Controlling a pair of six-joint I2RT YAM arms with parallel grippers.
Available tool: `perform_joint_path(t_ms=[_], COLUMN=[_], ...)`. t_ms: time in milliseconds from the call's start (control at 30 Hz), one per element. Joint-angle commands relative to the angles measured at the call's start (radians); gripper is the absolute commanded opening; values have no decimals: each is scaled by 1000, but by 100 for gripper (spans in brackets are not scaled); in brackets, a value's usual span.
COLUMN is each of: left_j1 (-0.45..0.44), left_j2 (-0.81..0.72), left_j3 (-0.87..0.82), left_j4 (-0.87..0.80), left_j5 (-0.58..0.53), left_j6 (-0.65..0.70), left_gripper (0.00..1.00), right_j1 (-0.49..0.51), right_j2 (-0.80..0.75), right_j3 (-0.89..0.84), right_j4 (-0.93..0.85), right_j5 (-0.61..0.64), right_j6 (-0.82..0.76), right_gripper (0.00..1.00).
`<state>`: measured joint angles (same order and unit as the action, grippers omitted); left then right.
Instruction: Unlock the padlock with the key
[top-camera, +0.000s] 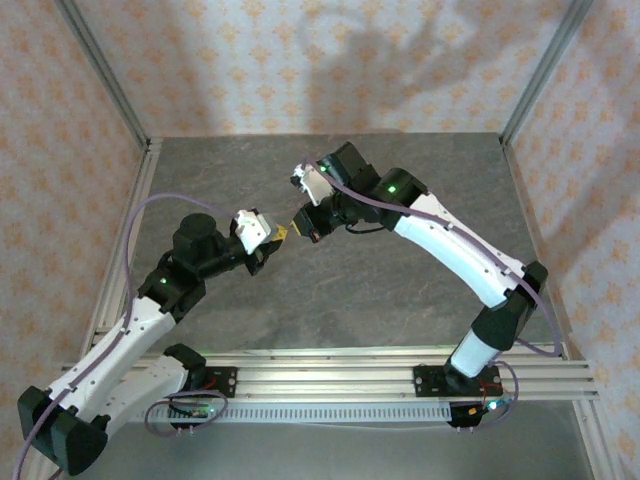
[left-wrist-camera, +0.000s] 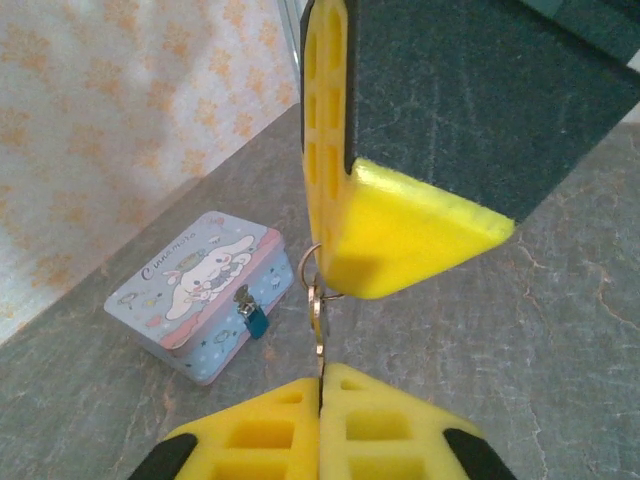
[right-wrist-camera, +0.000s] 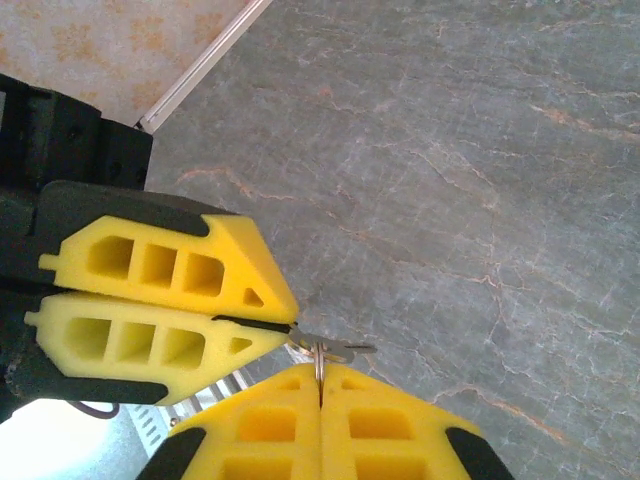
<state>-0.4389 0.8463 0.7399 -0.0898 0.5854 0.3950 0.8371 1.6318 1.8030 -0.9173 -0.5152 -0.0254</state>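
Left-wrist view: padlock (left-wrist-camera: 256, 318) on tin (left-wrist-camera: 185, 285)

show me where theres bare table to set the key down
Crowded mid-table, where left gripper and right gripper both pinch the key, and around the tin. Bare table lies between them and the front rail, and along the back wall.

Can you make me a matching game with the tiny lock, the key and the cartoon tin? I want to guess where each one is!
Things:
1. padlock
2. key
3. tin

Places:
A. pinched between the left gripper and the right gripper
B. lying on the grey table
C. hanging on the front of the tin

Pairs: 1-C, 2-A, 3-B
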Motion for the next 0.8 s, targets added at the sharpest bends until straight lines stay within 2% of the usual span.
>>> perform_joint_path(t_ms=[0,233,400,500,567,667,767], left_j1=[-6,-6,-5,-6,-6,-6,-6], left_j2=[-24,-20,-15,-15,-14,-9,7], left_j3=[18,11,27,41,52,71,98], left_j4=[-27,-14,-38,-78,-106,-149,-192], left_j5=[-22,2,7,7,8,15,29], left_j6=[18,18,20,44,64,94,120], left_gripper=[5,6,0,0,0,0,0], right_j1=[0,0,-1,-1,-6,-27,-59], right_j2=[-44,-45,-43,-46,-55,-81,-120], right_j3=[-18,-27,-26,-28,-38,-62,-97], right_j4=[42,53,42,27,24,36,65], right_j5=[41,-12,3,47,71,67,31], right_j6=[29,32,25,21,22,29,43], right_gripper=[0,0,0,0,3,13,15])
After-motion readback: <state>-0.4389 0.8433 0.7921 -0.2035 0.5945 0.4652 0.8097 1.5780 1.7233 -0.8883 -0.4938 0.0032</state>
